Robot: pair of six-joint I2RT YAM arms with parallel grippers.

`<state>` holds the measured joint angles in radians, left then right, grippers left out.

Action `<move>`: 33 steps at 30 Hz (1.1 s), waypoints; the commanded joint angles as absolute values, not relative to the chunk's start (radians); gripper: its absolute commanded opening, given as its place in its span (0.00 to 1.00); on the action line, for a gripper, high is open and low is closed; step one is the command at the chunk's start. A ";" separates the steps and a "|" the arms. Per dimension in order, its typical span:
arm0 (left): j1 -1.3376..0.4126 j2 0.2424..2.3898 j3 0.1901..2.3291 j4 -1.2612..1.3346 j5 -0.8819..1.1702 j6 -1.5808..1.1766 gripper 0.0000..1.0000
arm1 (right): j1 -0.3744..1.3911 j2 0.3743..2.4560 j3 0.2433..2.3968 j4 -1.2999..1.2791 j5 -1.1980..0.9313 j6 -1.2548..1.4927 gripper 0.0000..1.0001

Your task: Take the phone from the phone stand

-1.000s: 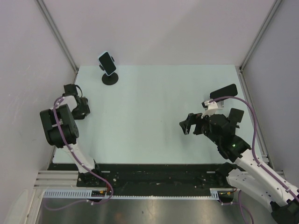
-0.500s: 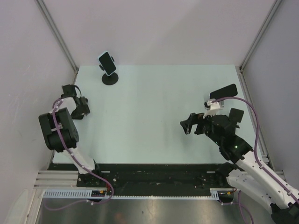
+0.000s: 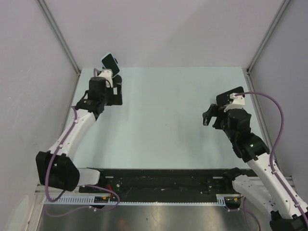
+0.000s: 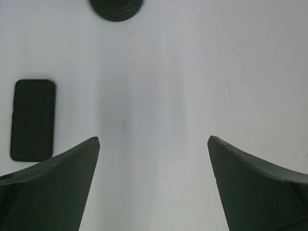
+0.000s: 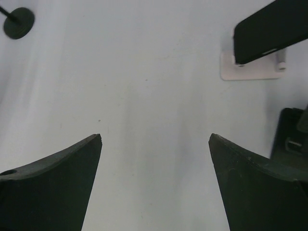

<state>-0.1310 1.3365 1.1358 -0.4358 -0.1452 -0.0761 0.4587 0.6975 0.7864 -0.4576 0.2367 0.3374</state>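
Observation:
A dark phone with a pale rim [image 3: 109, 61] sits tilted on a black stand at the far left corner. My left gripper [image 3: 117, 90] hangs open just in front of it and hides the stand's round base from above. In the left wrist view the open gripper [image 4: 153, 138] is over bare table, with a flat black thing to the left and the round black base [image 4: 115, 7] at the top edge. A second dark phone [image 3: 230, 95] rests on a white stand [image 5: 250, 67] at the right. My right gripper [image 3: 206, 118] is open and empty to its near left.
Grey walls and metal posts close in the table at the back and both sides. In the right wrist view the open gripper [image 5: 155, 135] faces bare table, the black stand's base [image 5: 19, 21] shows far off, and a black part [image 5: 288, 139] sits at the right edge.
My left arm has swung from the table's left edge up to the far left corner, beside the phone on the black stand. My right arm has moved right, toward the white stand.

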 commanded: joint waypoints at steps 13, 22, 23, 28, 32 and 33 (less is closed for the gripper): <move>-0.393 1.043 0.925 -0.417 0.020 -0.049 1.00 | 0.008 0.864 0.879 -0.551 0.294 0.356 1.00; -0.396 1.012 0.925 -0.406 0.078 -0.069 1.00 | -0.155 1.027 0.828 -0.454 0.315 0.348 1.00; -0.399 1.011 0.923 -0.407 0.078 -0.071 1.00 | -0.169 1.048 0.827 -0.434 0.302 0.347 1.00; -0.411 1.003 0.922 -0.406 0.060 -0.060 1.00 | -0.247 1.126 0.825 -0.388 0.238 0.339 1.00; -0.428 1.003 0.922 -0.407 0.055 -0.055 1.00 | -0.259 1.176 0.825 -0.345 0.201 0.325 1.00; -0.431 1.005 0.922 -0.405 0.054 -0.057 1.00 | -0.259 1.183 0.825 -0.341 0.198 0.324 1.00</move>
